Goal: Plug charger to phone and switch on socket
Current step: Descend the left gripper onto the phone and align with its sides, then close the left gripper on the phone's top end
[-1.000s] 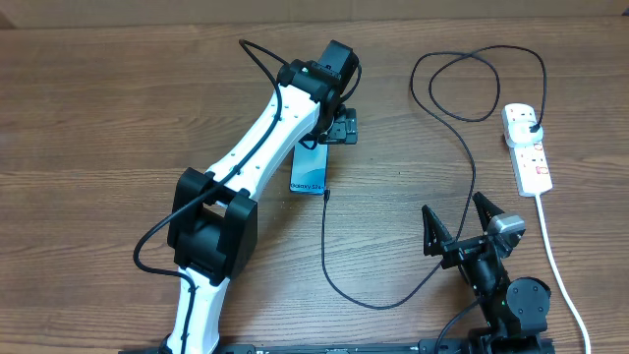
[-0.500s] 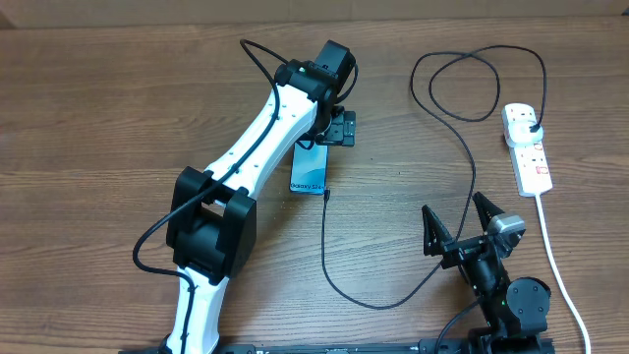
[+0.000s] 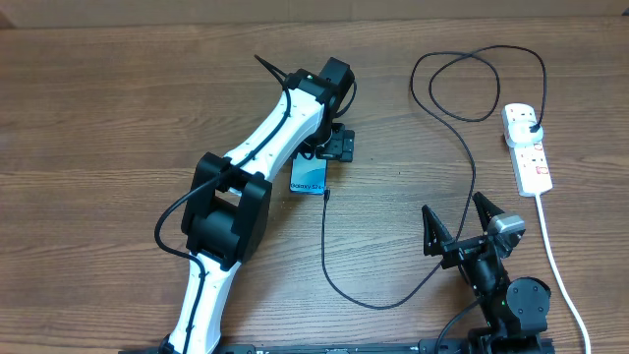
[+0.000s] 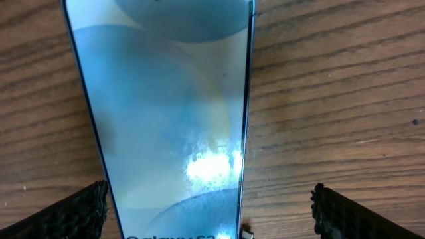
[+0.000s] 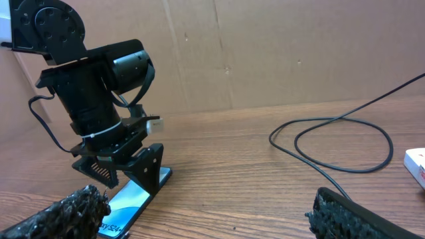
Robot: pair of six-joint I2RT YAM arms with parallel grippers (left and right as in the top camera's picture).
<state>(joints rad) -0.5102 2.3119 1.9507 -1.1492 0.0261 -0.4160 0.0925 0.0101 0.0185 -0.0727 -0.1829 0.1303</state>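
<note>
Since a second earlier, the left arm's elbow had been swung up toward frame centre. The left gripper [image 3: 337, 144] was held low over the phone [image 3: 308, 175], which lay flat at upper centre, with fingers spread apart and nothing clamped. The charger [image 3: 325, 256] tip was seen at the phone's lower edge, possibly seated. The right gripper [image 3: 460, 224], lower right, was spread wide and empty. The socket [image 3: 528, 147] was placed at the right edge.

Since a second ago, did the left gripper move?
Yes. The left gripper moved down toward the phone.
</note>
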